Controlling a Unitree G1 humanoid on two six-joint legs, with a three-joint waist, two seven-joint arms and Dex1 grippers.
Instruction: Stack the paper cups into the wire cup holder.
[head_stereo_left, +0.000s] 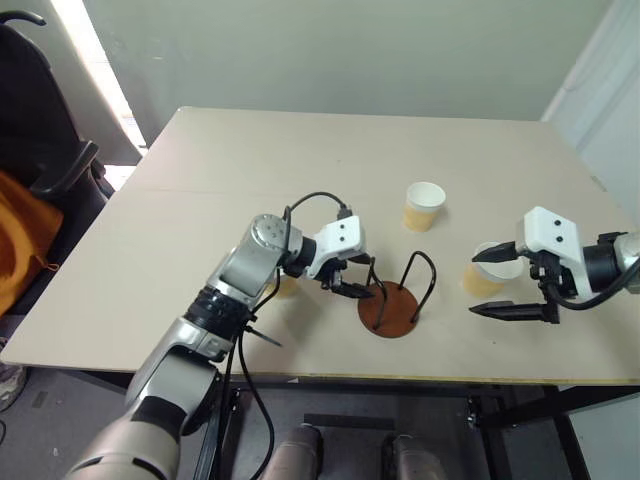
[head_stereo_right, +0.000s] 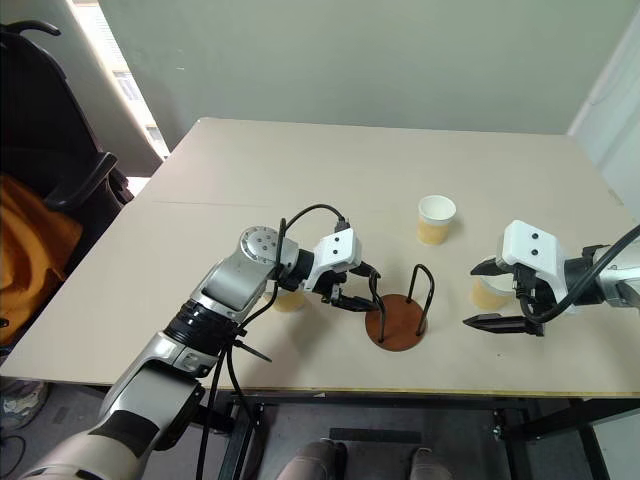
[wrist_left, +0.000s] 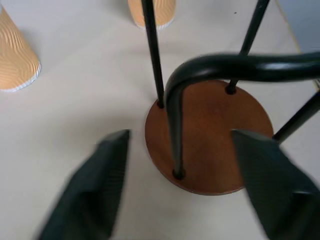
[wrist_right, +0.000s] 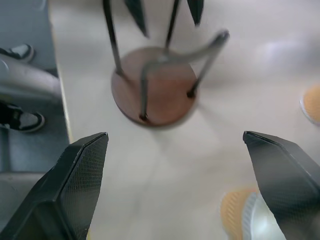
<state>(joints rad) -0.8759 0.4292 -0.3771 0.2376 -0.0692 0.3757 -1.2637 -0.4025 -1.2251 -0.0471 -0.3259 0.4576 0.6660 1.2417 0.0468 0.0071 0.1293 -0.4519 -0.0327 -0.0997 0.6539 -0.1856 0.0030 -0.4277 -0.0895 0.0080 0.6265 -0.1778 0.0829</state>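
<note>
A: Item one, the wire cup holder: where was it recorded?

B: Near the table's front edge, upright, with no cup seen between its loops. Three paper cups were listed: one standing clear behind the holder, one largely hidden behind the left arm, one partly covered by the right gripper.

A: And the fingers?

B: The left gripper was noted against the holder's left loop, fingers apart, empty. The right gripper's fingers were spread wide, nothing held. Bare tabletop was logged across the far half.
</note>
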